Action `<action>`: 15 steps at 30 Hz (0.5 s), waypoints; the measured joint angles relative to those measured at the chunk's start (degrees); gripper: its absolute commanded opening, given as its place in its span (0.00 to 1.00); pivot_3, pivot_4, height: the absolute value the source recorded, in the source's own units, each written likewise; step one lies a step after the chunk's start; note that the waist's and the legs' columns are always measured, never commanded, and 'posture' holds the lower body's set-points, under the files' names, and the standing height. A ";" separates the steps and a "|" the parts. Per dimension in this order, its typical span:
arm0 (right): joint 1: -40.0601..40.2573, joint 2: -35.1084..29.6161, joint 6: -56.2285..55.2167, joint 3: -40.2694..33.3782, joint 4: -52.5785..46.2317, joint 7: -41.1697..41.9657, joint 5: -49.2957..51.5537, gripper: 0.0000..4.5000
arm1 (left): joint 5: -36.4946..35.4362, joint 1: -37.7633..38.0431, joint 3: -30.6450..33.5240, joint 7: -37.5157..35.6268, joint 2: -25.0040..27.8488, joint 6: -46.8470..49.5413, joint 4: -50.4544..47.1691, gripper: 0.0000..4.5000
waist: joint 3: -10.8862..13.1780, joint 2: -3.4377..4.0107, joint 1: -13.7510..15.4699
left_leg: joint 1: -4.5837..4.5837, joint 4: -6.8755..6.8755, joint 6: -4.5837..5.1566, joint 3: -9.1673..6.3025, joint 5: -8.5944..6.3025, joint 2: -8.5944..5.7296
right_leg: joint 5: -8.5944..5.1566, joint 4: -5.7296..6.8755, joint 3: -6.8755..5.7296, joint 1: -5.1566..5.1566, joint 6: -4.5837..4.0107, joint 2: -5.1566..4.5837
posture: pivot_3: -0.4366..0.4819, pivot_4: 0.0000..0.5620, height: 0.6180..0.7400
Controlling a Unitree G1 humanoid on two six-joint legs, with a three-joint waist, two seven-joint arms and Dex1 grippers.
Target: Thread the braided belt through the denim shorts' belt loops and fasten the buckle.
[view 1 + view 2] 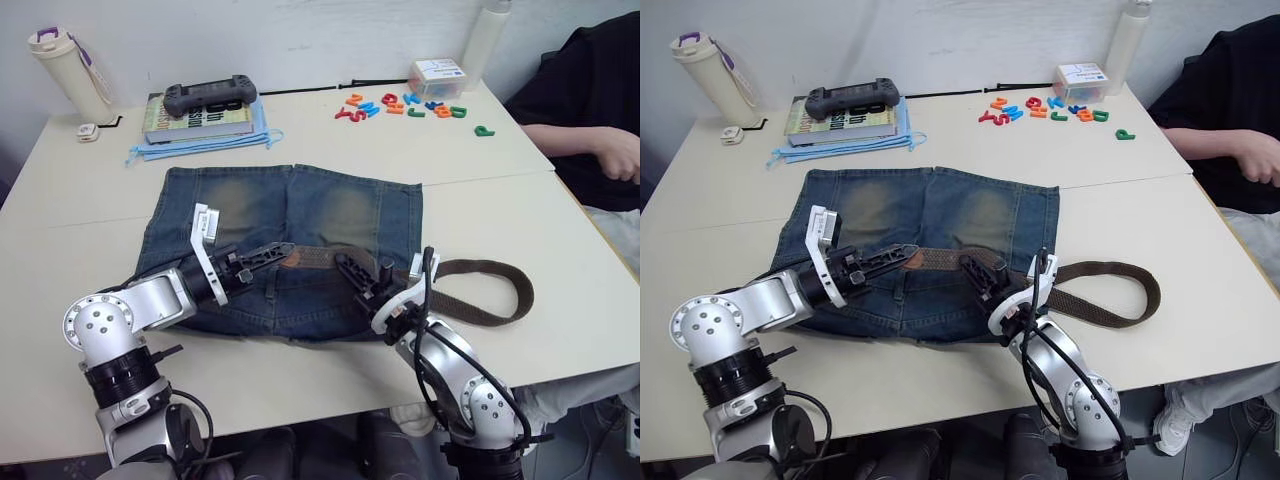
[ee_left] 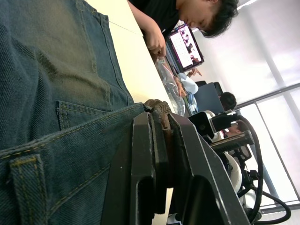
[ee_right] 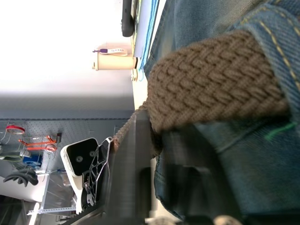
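Pale table (image 1: 300, 370) w/ a white wall running behind it; the near strip, by the front edge, is lying bare, and so is a band btwn the shorts and the far clutter. The denim shorts (image 1: 280, 215) are lying flat mid-table, waistband toward the robot, legs pointing at the wall. The braided belt (image 1: 490, 292) is running along the waistband, then looping out onto open table to the robot's right, well inside that edge. Left gripper (image 1: 268, 253) is reaching in from the left over the waistband, fingers clamped narrow on the belt's tan end; in the left wrist view a brown bit is sitting pinched btwn the fingers (image 2: 140, 154). Right gripper (image 1: 352, 270) is coming in from the right, just beside the left one, pressing on the woven strap at the waistband; right wrist view is showing the weave tight against one finger (image 3: 136, 159), so it's holding the belt too. Can't make out the buckle. Far side: books (image 1: 200, 120) on blue face masks w/ a black controller (image 1: 210, 97) on top, a cream bottle (image 1: 65, 70) at the far left corner, coloured letters (image 1: 400, 105) and a small box (image 1: 437, 77) far right. A person in a black top (image 1: 590, 90) is sitting at the right edge, arm resting on the table, crowding that side.
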 measured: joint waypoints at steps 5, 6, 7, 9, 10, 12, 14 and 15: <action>-0.04 0.03 0.09 -0.19 -0.01 0.27 -0.81 0.00 | -0.05 1.65 -2.28 -1.33 2.39 -1.60 -0.12 0.38 | 0.00 0.01 -0.13 | 0.00 -0.04 -0.01 0.09 0.00 0.00 | -0.01 0.09 0.00 -0.12 -0.01 -0.02 | 0.48 0.27 0.93; -0.04 0.02 0.09 -0.33 -0.01 0.28 -0.98 0.00 | -0.04 2.69 -3.21 -2.28 3.14 -2.30 -0.33 0.49 | 0.00 0.01 -0.12 | -0.01 -0.05 -0.01 0.13 0.00 0.00 | -0.01 0.11 0.00 -0.17 -0.03 -0.02 | 0.48 0.27 0.93; -0.05 0.02 0.10 -0.47 -0.01 0.29 -1.06 0.00 | 0.05 3.52 -4.14 -3.09 3.86 -2.90 -0.54 0.58 | 0.00 0.00 -0.10 | -0.03 -0.04 -0.01 0.13 0.00 0.01 | -0.02 0.12 0.00 -0.20 -0.03 -0.03 | 0.48 0.27 0.93; -0.07 -0.02 0.14 -0.76 -0.01 0.30 -1.58 0.00 | 0.92 5.05 -6.49 -5.05 5.91 -4.72 -1.94 0.79 | 0.00 0.01 -0.08 | -0.05 -0.04 -0.01 0.15 0.00 0.00 | -0.02 0.13 0.00 -0.22 -0.04 -0.04 | 0.48 0.27 0.93; -0.08 -0.09 0.21 -0.96 -0.01 0.29 -1.89 0.00 | 1.57 5.65 -7.93 -6.38 7.40 -6.29 -2.80 0.89 | 0.00 0.01 -0.07 | -0.06 -0.04 -0.01 0.15 0.00 0.00 | -0.02 0.14 0.00 -0.23 -0.04 -0.04 | 0.48 0.27 0.93; -0.12 -0.24 0.35 -1.42 0.00 0.26 -2.21 0.00 | 3.10 6.49 -9.59 -8.62 9.63 -9.15 -3.87 0.98 | 0.01 0.02 -0.05 | -0.06 -0.04 -0.01 0.15 0.00 0.00 | -0.02 0.14 0.00 -0.23 -0.05 -0.04 | 0.48 0.27 0.93; -0.25 -0.73 0.54 -1.69 -0.04 0.17 -2.24 0.00 | 5.74 8.39 -12.27 -12.16 13.80 -12.83 -5.12 0.98 | 0.01 0.02 -0.28 | -0.06 -0.06 -0.04 0.19 -0.02 0.03 | -0.04 0.15 0.03 -0.28 -0.08 -0.03 | 0.48 0.27 0.93; -0.38 -1.29 0.58 -2.41 -0.06 -0.04 -2.23 0.00 | 9.39 10.50 -14.33 -16.26 18.50 -17.12 -5.61 0.98 | 0.03 0.06 -0.53 | -0.05 -0.13 -0.05 0.23 -0.02 0.03 | -0.08 0.21 0.04 -0.35 -0.15 -0.03 | 0.48 0.27 0.93</action>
